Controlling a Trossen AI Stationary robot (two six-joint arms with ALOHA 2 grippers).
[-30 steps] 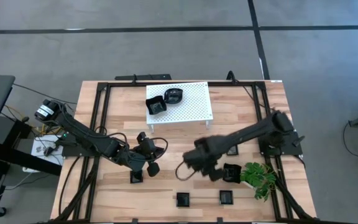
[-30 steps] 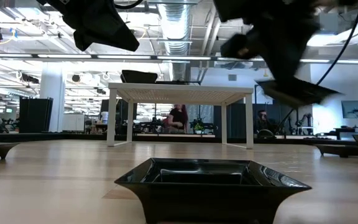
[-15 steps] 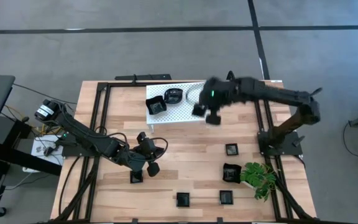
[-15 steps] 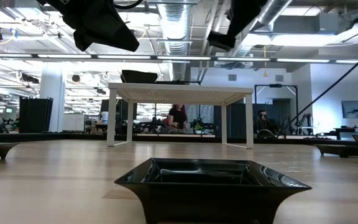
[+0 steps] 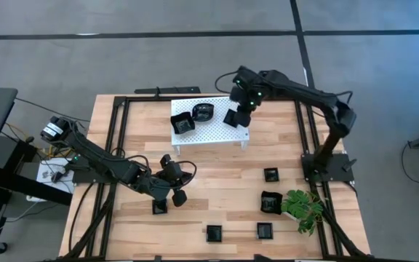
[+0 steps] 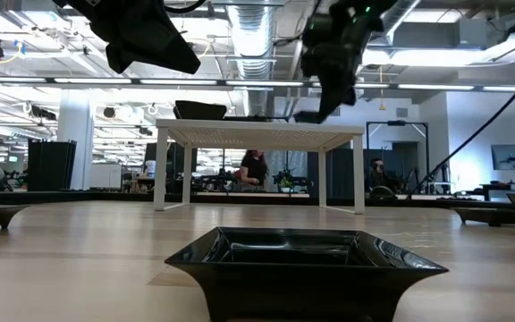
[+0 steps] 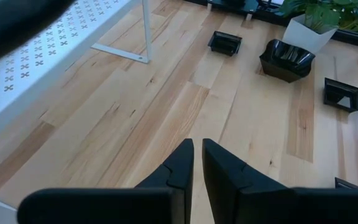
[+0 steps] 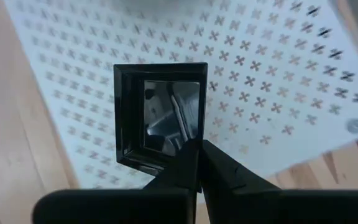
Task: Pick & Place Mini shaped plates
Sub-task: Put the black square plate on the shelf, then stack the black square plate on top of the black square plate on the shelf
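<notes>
Small glossy black plates are spread over the wooden table. My right gripper (image 5: 238, 110) reaches over the right part of the white perforated rack (image 5: 217, 127) and is shut on a square plate (image 8: 160, 118). In the low view this plate (image 6: 311, 114) hangs just over the rack top; I cannot tell whether it touches. Two more plates rest on the rack, a square one (image 5: 182, 124) and a rounded one (image 5: 204, 111). My left gripper (image 7: 197, 163) is shut and empty, hovering over the table's left middle (image 5: 174, 183). My right gripper pinches the square plate by the middle of one rim (image 8: 188, 148) between its two fingers, coming from above and pointing down. The plate hangs tilted below the fingers, over the rack's perforated top.
Several plates sit on the table: (image 5: 158, 207), (image 5: 214, 233), (image 5: 265, 231), (image 5: 270, 175), (image 5: 270, 201). One wide plate (image 6: 302, 264) fills the low view's foreground. A green plant (image 5: 302, 207) stands at the near right. Bare wood lies between the rack and the near plates.
My right gripper, shut on the square plate, has swung fast from above the table's near middle up and toward the far edge, then settled low over the rack's right part. The plate has travelled with it. The left arm has kept still.
</notes>
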